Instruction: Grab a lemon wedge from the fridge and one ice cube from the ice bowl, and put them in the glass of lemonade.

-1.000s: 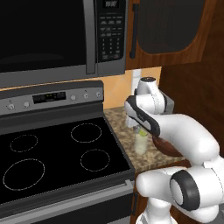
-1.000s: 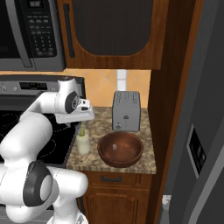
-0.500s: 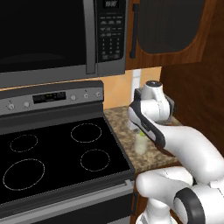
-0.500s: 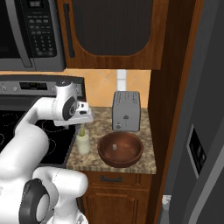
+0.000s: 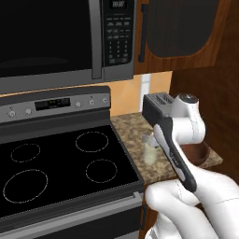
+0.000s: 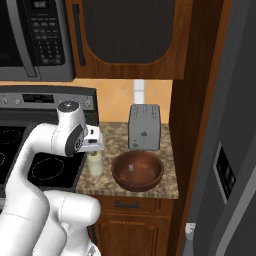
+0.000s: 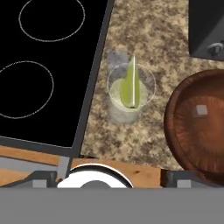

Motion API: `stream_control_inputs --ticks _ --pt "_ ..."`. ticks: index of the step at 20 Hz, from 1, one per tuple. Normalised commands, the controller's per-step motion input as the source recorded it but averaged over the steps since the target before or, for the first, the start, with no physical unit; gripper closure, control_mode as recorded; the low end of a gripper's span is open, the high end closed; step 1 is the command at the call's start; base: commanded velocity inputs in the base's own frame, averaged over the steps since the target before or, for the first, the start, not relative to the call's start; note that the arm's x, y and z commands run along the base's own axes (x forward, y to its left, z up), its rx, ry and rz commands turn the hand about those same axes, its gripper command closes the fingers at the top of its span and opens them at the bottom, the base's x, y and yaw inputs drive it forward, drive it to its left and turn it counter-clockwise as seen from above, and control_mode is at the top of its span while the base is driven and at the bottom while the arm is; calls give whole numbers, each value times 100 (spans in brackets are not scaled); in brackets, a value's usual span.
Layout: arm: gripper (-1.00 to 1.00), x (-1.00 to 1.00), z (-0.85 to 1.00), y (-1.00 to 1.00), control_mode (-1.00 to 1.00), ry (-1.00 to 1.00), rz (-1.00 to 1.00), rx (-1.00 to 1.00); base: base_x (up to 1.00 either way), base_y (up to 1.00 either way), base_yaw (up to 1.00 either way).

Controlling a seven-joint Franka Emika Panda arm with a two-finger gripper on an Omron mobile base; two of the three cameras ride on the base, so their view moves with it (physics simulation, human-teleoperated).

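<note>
Lemon wedge (image 7: pixel 130 85) in hand view: standing upright inside glass of lemonade (image 7: pixel 130 94) on granite counter (image 7: pixel 166 48), between stove (image 7: pixel 48 70) at left and ice bowl (image 7: pixel 197 127) at right; one ice cube (image 7: pixel 201 110) in bowl.

Left base view: glass (image 5: pixel 150 152) near stove edge, arm above it.

Right base view: pincer (image 6: pixel 95 141) released, jaws wide, above glass (image 6: pixel 95 163); bowl (image 6: pixel 138 170) just right; toaster (image 6: pixel 144 126) behind; fridge (image 6: pixel 227 165) far right.
</note>
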Motion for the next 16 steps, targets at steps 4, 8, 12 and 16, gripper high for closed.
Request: stream_control_inputs --ticks 4,8,12,16 --pt "-100 -71 71 -1 -100 -14 -5 0 0 0 0" --pt "-100 -56 78 0 -100 -16 -5 0 0 0 0" --pt "-100 -23 85 -2 -100 -1 -9 3 0 0 0" --pt "-100 4 59 -3 -100 5 -15 7 0 0 0"
